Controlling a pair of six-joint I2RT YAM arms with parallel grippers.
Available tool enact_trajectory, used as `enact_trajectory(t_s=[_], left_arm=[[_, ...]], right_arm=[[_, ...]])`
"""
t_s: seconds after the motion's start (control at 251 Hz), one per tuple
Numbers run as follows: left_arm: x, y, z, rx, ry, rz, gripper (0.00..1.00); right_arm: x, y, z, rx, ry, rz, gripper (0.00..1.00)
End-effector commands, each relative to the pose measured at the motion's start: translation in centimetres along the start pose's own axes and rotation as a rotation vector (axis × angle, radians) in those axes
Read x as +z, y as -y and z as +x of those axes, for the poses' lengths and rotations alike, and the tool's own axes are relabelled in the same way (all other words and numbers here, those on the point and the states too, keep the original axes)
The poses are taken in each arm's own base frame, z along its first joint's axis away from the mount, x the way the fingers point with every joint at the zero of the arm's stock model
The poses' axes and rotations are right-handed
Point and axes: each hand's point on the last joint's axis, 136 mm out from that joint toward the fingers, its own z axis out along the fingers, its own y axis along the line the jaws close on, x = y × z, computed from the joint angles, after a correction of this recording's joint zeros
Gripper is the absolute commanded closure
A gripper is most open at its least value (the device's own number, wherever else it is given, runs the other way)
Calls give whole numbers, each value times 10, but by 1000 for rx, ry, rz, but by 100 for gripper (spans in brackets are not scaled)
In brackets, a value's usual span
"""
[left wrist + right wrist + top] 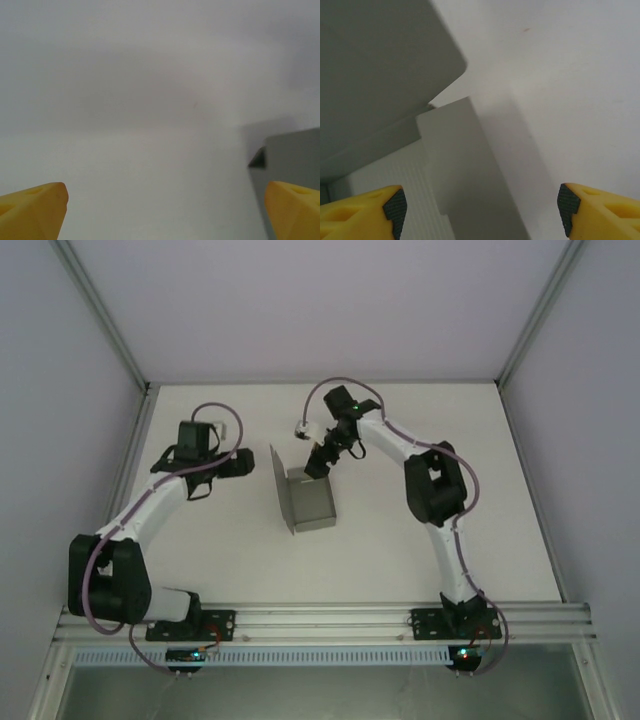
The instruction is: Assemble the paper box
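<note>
**A:** Where's our box (308, 502)?

**B:** Mid-desk (420, 540), between our two arms. It's a half-formed grey tray, with one tall flap (281, 478) standing up on its left side.

**A:** How do we expect it to handle?

**B:** We judge it very light. The thin card is likely stiff along the folds and floppy across the flap. Pushed from one side only, it may skid, and a hard pinch could crease it.

**A:** And our hands?

**B:** Our left hand (165, 207) is spread wide just left of the box, touching nothing. Our right hand (480, 205) is spread too, hovering over the far wall and pinching nothing.

**A:** Where should we take hold?

**B:** We'd pinch a wall near a corner fold, where the card looks firmest. We'd brace the opposite side with the other hand and press the flap near its free edge.
</note>
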Motion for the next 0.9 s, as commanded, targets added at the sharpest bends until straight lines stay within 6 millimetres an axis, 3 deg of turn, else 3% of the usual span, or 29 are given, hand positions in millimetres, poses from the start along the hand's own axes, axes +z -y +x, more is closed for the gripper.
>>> enact_trajectory(t_s=[0.0, 0.116, 0.2, 0.391, 0.539, 0.659, 0.794, 0.894], left_arm=[[-5, 4, -4, -71, 23, 39, 0], [0, 9, -5, -75, 8, 70, 0], [3, 13, -5, -74, -6, 86, 0], [1, 14, -3, -62, -5, 95, 0], [-5, 12, -6, -62, 16, 82, 1], [-11, 9, -12, -65, 47, 60, 0], [-15, 3, -17, -76, 73, 19, 1], [-16, 4, -21, -76, 90, 24, 1]], right_arm=[[5, -22, 13, -64, -63, -133, 18], [16, -14, 13, -66, -83, -140, 18], [24, -8, 15, -80, -101, -122, 26], [40, -1, 25, -76, -129, -81, 33], [42, 22, 22, 11, -92, 69, 64], [31, 38, 22, 121, -22, 221, 77], [4, 48, 37, 309, 22, 412, 79], [-22, 48, 60, 455, 18, 575, 80]])
